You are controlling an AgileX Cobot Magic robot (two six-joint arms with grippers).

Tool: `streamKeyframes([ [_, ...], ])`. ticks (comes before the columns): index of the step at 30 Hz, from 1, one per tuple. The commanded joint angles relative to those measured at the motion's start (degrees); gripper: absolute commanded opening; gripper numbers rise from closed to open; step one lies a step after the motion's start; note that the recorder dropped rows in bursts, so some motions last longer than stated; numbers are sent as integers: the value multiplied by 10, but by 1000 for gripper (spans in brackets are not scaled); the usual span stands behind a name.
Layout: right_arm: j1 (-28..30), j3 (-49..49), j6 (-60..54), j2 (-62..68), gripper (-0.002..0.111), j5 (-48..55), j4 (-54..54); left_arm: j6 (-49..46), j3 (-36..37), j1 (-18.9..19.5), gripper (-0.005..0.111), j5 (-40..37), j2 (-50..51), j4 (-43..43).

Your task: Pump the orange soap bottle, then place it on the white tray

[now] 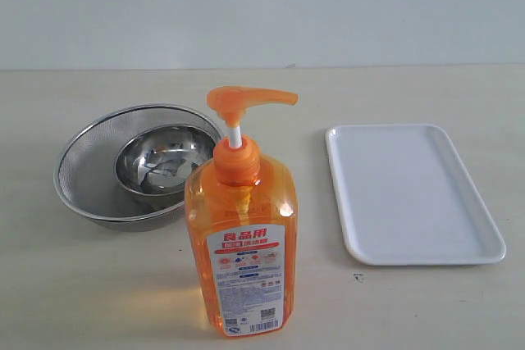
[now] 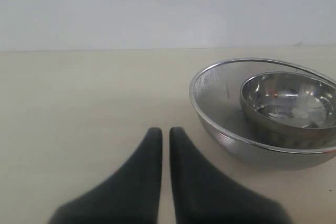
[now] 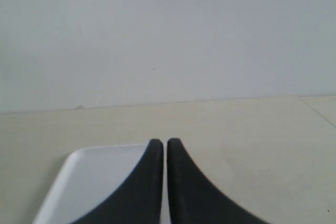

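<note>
The orange soap bottle [image 1: 243, 243] stands upright at the front middle of the table in the exterior view, its orange pump head [image 1: 246, 101] raised on a white stem, spout pointing right. To its right lies the white tray [image 1: 410, 194], bare. Neither gripper shows in the exterior view. In the left wrist view my left gripper [image 2: 165, 131] is shut with nothing between its black fingers, well above bare table. My right gripper [image 3: 165, 142] is shut too and holds nothing, hovering by the white tray's corner [image 3: 89, 182]. Neither wrist view shows the bottle.
A round steel bowl [image 1: 164, 157] sits inside a mesh strainer [image 1: 94, 170] left of and behind the bottle; the strainer [image 2: 220, 108] with its bowl [image 2: 289, 100] also lies near my left gripper. A pale wall rises behind the beige table.
</note>
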State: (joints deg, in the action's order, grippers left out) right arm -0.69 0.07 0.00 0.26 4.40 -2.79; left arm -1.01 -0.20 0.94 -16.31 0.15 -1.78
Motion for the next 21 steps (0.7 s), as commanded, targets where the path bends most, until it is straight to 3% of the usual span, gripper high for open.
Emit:
streamKeyframes([
  [1,2,-1,-8,-3,0,-14,4,0,2,2,5,4,-2,-5],
  [21,2,-14,-33,-3,0,-7,4,0,2,2,5,3,-2,-5],
])
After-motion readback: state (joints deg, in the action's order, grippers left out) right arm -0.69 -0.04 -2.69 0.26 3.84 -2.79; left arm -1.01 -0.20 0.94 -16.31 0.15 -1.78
